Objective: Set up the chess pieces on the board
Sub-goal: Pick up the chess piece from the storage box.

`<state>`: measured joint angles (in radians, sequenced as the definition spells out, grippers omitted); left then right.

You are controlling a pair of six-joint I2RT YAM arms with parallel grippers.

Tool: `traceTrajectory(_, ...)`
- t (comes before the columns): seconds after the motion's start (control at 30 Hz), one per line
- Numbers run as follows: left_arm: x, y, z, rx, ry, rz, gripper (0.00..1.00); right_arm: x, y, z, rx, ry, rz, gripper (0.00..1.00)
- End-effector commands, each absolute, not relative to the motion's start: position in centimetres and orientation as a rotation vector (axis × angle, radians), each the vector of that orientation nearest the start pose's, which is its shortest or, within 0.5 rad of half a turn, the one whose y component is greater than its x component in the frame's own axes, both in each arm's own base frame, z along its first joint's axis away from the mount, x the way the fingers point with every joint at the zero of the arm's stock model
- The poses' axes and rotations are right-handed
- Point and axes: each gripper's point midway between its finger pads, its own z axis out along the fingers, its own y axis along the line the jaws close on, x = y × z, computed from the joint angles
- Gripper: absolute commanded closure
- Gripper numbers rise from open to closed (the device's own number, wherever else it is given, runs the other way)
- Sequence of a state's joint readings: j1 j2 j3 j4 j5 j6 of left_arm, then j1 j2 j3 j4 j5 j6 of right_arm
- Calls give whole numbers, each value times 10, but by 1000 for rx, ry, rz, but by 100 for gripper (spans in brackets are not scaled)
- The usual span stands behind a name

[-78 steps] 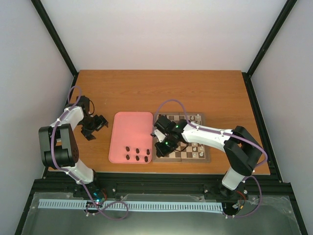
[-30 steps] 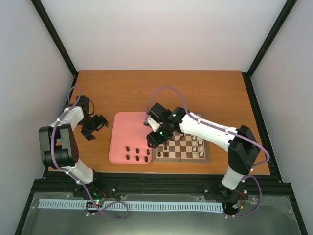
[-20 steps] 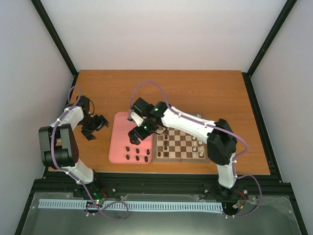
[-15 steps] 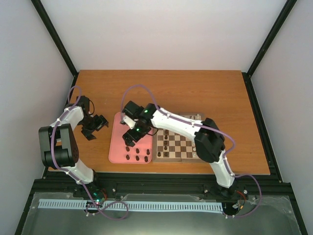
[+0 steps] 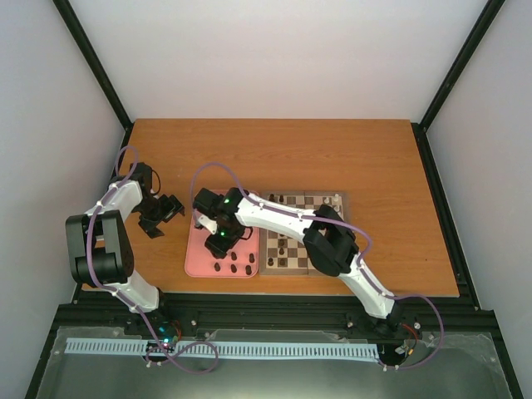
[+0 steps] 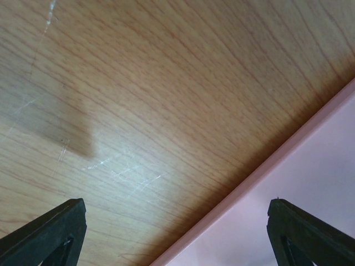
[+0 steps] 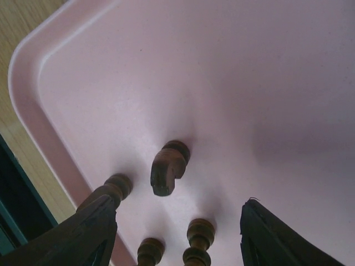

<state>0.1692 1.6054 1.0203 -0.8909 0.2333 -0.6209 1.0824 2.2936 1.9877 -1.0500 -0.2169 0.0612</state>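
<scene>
Right arm [image 5: 274,218] swings from board [image 5: 320,202] to tray [image 5: 193,259].
Jaws gape empty, knight [image 7: 169,166] centred between them; left arm [image 5: 116,199] well apart.

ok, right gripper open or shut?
Open: right gripper stands wide over the pink tray, dark knight in the gap, ungripped.

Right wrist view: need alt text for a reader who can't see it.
The right gripper, jaws open and empty, hovers over a dark knight-shaped piece on the pink tray. Three more dark chess pieces sit nearer the camera, by the tray's straight edge. A strip of wooden table shows at upper left.
</scene>
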Motion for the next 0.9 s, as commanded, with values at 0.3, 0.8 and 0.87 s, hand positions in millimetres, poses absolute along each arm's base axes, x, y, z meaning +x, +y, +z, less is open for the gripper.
traceTrajectory(0.3,299,11,62,-1147,2817,-402,0,205,476,49,-1572,2605,480,49)
traceTrajectory(0.8,298,11,60,-1149,2822,-405,0,205,478,43,-1584,2611,477,78)
traceTrajectory(0.87,298,10,60,-1148,2823,-406,0,205,477,43,-1583,2610,473,88)
